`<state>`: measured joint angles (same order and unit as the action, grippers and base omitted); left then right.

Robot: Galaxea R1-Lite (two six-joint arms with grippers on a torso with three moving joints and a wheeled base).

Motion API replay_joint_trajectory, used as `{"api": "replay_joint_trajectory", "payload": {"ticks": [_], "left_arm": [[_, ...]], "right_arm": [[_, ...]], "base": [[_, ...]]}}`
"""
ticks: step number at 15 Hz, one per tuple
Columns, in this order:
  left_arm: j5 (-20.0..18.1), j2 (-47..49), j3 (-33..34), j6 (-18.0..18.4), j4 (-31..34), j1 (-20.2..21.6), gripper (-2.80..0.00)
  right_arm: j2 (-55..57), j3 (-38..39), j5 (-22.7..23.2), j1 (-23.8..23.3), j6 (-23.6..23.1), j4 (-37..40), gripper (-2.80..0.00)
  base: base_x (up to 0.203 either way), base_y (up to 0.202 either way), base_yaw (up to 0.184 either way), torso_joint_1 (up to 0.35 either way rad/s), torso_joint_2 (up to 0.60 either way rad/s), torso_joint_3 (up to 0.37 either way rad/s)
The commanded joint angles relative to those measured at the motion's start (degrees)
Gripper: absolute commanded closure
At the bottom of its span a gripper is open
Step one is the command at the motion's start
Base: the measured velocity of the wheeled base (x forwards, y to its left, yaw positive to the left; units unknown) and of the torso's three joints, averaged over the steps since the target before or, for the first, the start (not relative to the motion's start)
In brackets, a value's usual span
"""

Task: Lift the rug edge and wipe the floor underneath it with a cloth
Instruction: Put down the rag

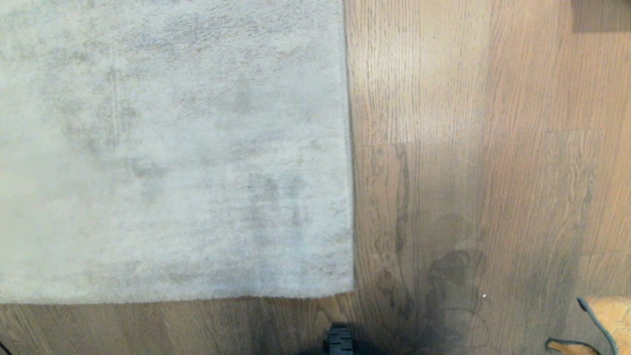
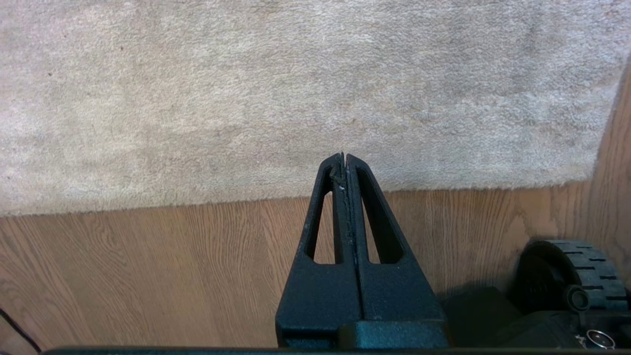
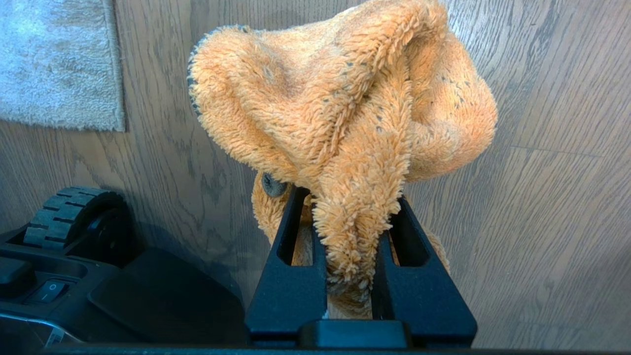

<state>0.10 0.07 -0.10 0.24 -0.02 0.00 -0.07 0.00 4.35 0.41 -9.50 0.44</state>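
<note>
The pale grey rug (image 1: 172,148) lies flat on the brown wood floor (image 1: 468,148). Its right rug edge (image 1: 351,172) runs up the middle of the head view and its near edge (image 1: 172,300) runs along the bottom. My left gripper (image 2: 344,157) hangs shut and empty over the near rug edge (image 2: 197,206), above the floor (image 2: 148,271). My right gripper (image 3: 352,197) is shut on the orange fuzzy cloth (image 3: 345,98), which bunches over its tips and hides them, held above bare floor (image 3: 542,197). The cloth (image 1: 611,315) shows at the head view's lower right corner.
A black treaded wheel (image 1: 340,342) of my base sits at the near edge just beyond the rug's corner, also visible as the wheel (image 2: 572,271) and the wheel (image 3: 74,212). The dark base housing (image 3: 123,296) lies beside the right gripper. The rug corner (image 3: 59,64) is off to one side.
</note>
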Motion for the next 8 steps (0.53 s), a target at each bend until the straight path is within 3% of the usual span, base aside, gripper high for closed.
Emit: {"api": "replay_joint_trajectory", "payload": {"ticks": [1,8], "left_arm": [[-0.01,-0.07,0.01,0.02,0.01,0.00,0.00],[-0.01,-0.07,0.01,-0.07,0.02,0.00,0.00]], "right_arm": [[0.07,0.00,0.04,0.02,-0.08,0.00,0.00],[0.07,0.00,0.04,0.02,-0.08,0.00,0.00]], "base": [[0.000,0.000,0.000,0.000,0.00,0.000],[0.000,0.000,0.000,0.000,0.00,0.000]]}}
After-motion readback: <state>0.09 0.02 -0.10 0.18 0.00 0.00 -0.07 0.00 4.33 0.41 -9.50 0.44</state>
